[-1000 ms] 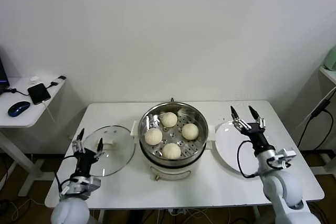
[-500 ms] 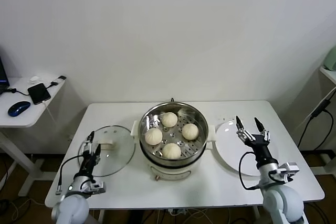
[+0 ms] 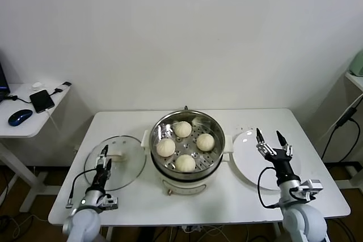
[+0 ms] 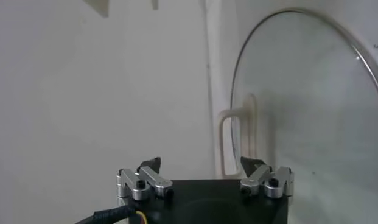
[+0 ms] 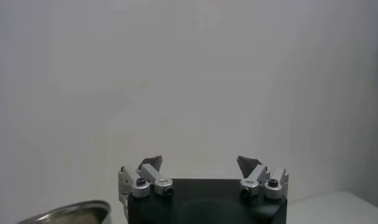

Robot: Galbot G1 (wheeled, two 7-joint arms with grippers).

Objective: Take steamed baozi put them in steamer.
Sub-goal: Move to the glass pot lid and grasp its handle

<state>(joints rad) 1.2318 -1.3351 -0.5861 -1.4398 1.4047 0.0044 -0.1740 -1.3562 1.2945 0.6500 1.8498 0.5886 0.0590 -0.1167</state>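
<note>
On the white table (image 3: 142,199), going left to right: the left gripper (image 3: 104,157) hangs over the glass lid (image 3: 126,162), its jaws spread wide and empty. In the middle stands the steamer (image 3: 188,147), with four steamed baozi (image 3: 165,147) resting on its perforated tray. The right gripper (image 3: 270,144), also wide open and empty, hovers over the white plate (image 3: 247,160). The buns look soft, light and easily dented; gentle pressure across the rounded sides seems best.
</note>
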